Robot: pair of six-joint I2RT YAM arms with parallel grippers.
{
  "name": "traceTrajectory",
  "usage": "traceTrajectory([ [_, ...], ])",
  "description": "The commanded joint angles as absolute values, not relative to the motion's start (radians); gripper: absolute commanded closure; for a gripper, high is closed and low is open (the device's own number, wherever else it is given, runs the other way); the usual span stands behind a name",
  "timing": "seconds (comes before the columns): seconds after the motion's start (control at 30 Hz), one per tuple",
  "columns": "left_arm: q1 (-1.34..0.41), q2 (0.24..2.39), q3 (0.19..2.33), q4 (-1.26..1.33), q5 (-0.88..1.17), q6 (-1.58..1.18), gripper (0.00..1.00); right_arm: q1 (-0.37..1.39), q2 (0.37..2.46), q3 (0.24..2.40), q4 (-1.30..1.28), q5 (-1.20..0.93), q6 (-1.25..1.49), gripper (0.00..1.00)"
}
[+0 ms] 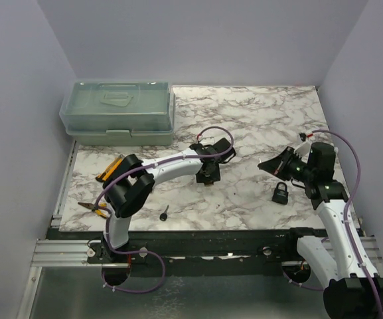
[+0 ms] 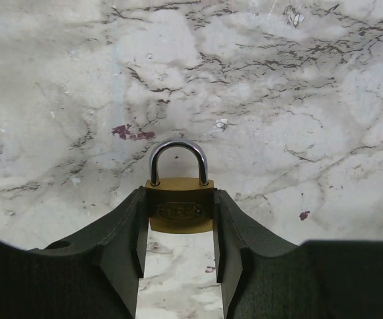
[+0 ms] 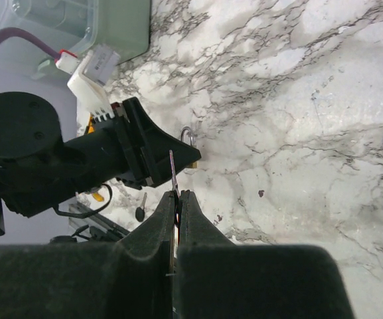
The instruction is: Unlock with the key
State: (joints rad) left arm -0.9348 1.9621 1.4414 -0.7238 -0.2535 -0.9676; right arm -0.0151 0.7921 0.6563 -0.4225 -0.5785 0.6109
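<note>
My left gripper [image 1: 208,175] is shut on a brass padlock [image 2: 178,211], its jaws against the body's two sides [image 2: 179,199]. The steel shackle points away from the wrist, and the lock is low over the marble top. My right gripper [image 1: 263,163] is shut on a thin metal key blade [image 3: 172,169] that sticks out past its tips [image 3: 178,197] and points up, a short gap away from the left gripper and its padlock [image 3: 194,164]. Its head is hidden between the pads. A second tiny key with a round black head [image 1: 164,214] lies on the table near the front edge; it also shows in the right wrist view [image 3: 140,211].
A black padlock [image 1: 281,193] stands on the table under the right arm. Yellow-handled pliers [image 1: 92,207] and an orange-handled tool [image 1: 110,167] lie at the left edge. A pale green lidded box [image 1: 118,111] stands at the back left.
</note>
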Motion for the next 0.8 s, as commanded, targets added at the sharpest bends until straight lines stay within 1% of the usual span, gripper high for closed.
traceTrajectory([
  [0.0, -0.907, 1.840, 1.404, -0.692, -0.242, -0.975, 1.00, -0.021, 0.765, 0.628, -0.348, -0.659, 0.646, 1.00],
  [0.27, -0.855, 1.679, 1.309, -0.601, -0.224, -1.006, 1.00, -0.020, 0.747, 0.573, -0.277, -0.711, 0.733, 1.00],
  [0.43, -0.818, 1.605, 1.278, -0.560, -0.190, -1.058, 1.00, 0.000, 0.734, 0.549, -0.249, -0.695, 0.805, 1.00],
  [0.57, -0.800, 1.553, 1.245, -0.531, -0.177, -1.092, 1.00, 0.139, 0.770, 0.547, -0.193, -0.612, 0.855, 1.00],
  [0.77, -0.750, 1.525, 1.221, -0.509, -0.134, -1.124, 1.00, 0.363, 0.893, 0.600, -0.131, -0.442, 0.885, 1.00],
])
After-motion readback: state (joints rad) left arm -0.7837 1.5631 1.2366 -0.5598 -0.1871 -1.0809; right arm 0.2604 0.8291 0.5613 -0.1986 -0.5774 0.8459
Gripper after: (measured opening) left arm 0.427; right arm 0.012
